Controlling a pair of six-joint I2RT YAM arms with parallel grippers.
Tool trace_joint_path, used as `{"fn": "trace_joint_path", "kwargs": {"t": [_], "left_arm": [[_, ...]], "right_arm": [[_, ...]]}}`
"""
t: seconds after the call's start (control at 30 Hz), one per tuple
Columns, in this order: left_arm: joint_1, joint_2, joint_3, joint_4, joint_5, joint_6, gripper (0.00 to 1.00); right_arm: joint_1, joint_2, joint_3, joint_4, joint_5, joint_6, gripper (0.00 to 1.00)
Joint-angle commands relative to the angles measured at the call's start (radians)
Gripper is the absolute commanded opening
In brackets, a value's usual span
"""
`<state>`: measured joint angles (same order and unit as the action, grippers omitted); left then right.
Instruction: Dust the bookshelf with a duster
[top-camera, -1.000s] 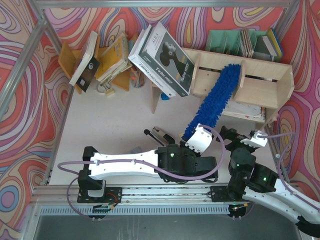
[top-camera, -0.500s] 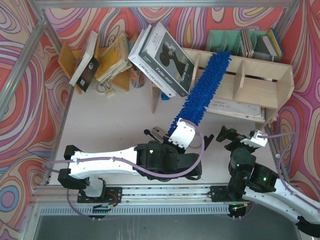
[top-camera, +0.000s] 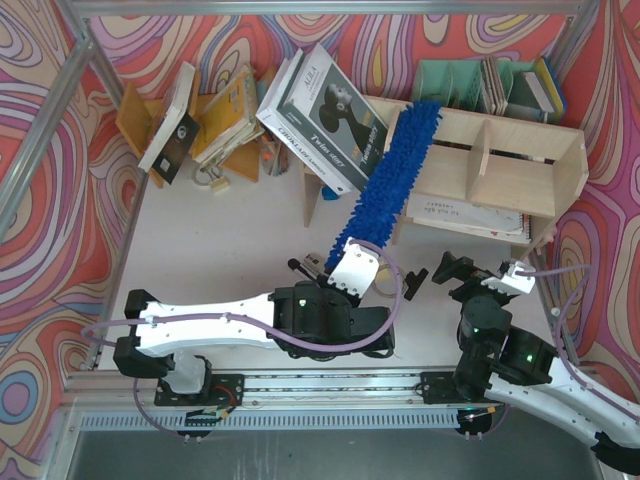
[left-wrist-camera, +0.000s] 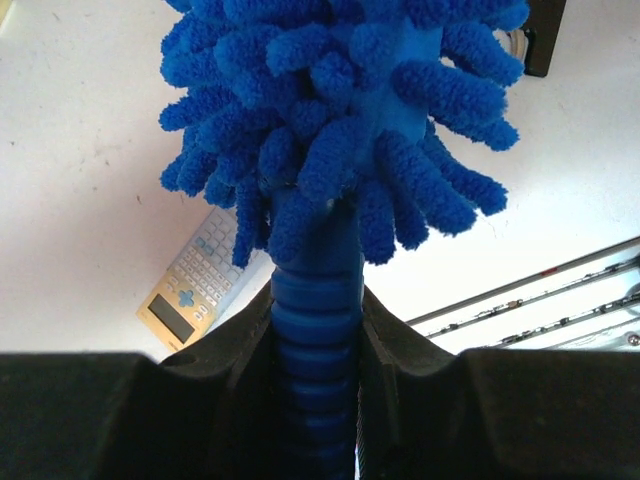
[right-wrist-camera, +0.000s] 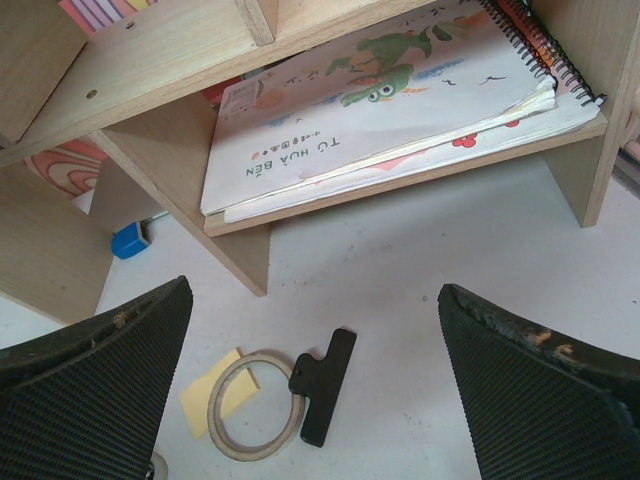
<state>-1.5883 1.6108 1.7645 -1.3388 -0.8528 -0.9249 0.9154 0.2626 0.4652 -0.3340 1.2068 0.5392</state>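
White tabletop | swirl-patterned walls | left claw clamps duster | right claw apart

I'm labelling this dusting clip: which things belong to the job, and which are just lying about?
Job: duster, bookshelf, left gripper shut on the duster's handle.
Lying about: calculator, spiral notebook, black-handled ring, yellow sticky note.
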Motion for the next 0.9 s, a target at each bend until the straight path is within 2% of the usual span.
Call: {"fn": "trace_joint_path", "kwargs": {"t": [0.0,0.53,0.87], "left_arm": [[0.017,0.019,-0.039,0.05,0.022,-0.039,0.0],[0.016,0.127,0.033,0.116,0.115,0.004,0.0],[-0.019,0.255,0.228,0.151,0.138,0.102,0.0]], "right_arm": [[-0.002,-0.003,0.001,-0.03,0.025,0.018,0.99],[-0.001,-0.011,0.003,-0.042,0.025,0.027,0.99],[-0.001,-0.011,0.003,-0.041,0.025,0.028,0.99]]}}
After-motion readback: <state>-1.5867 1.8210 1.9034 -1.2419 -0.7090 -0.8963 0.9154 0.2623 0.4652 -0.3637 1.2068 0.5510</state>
